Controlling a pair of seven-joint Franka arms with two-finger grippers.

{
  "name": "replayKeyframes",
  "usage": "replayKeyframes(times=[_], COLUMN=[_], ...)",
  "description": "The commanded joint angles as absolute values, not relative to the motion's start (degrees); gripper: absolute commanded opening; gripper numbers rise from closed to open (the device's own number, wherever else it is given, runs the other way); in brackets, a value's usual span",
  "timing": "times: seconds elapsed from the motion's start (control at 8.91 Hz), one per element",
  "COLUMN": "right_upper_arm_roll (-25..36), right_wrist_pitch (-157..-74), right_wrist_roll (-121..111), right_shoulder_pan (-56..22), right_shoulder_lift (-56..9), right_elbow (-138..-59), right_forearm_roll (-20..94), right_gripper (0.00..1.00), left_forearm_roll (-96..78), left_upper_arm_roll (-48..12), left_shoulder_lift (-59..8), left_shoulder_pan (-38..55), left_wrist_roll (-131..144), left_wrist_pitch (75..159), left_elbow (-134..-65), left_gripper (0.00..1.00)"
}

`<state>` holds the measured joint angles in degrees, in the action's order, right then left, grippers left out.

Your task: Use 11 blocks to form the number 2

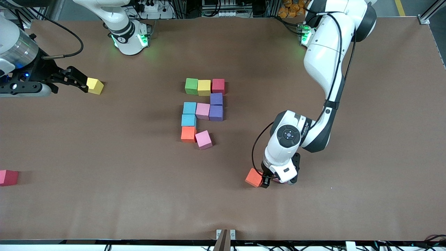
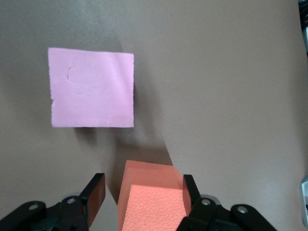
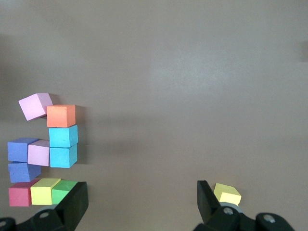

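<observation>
The partial number 2 [image 1: 204, 109] lies mid-table: green [image 1: 191, 86], yellow and red blocks in a row, two purple, a pink, two light blue and an orange block [image 1: 188, 134]. A tilted pink block [image 1: 204, 139] lies beside the orange one. My left gripper [image 1: 277, 181] is open and low between a loose orange block [image 1: 254, 177] and a pink block [image 2: 92, 88]. In the left wrist view the orange block [image 2: 151, 197] shows between the fingers [image 2: 190, 192]. My right gripper [image 1: 78, 82] is open and empty beside a loose yellow block [image 1: 95, 85].
A red block [image 1: 7, 177] lies at the right arm's end of the table, nearer the front camera. The right wrist view shows the partial number [image 3: 48, 154] and the loose yellow block [image 3: 227, 193] beside one finger.
</observation>
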<state>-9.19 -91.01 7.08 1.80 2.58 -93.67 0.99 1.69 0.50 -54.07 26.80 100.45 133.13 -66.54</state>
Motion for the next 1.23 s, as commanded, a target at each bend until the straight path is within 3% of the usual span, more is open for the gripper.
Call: replayKeyframes(times=[0.0,0.34,1.12], right_upper_arm_roll=[-9.3,-9.3,-9.3], right_wrist_pitch=[-90.2,-90.2,-90.2], right_wrist_roll=[6.9,6.9,6.9], right_shoulder_pan=[2.1,2.1,2.1], right_shoulder_lift=[2.6,2.6,2.6], right_elbow=[-92.9,-92.8,-92.9], right_forearm_roll=[0.8,0.8,0.9], right_gripper=[1.00,1.00,1.00], left_forearm_roll=[0.8,0.9,0.9], left_upper_arm_roll=[0.5,-2.5,-2.5], left_shoulder_lift=[-51.7,-51.3,-51.6], left_shoulder_pan=[24.6,19.7,19.1], left_wrist_roll=[100.3,97.6,96.5], left_wrist_pitch=[127.8,123.3,123.3], left_elbow=[-67.9,-67.9,-69.5], left_gripper=[0.73,0.73,0.73])
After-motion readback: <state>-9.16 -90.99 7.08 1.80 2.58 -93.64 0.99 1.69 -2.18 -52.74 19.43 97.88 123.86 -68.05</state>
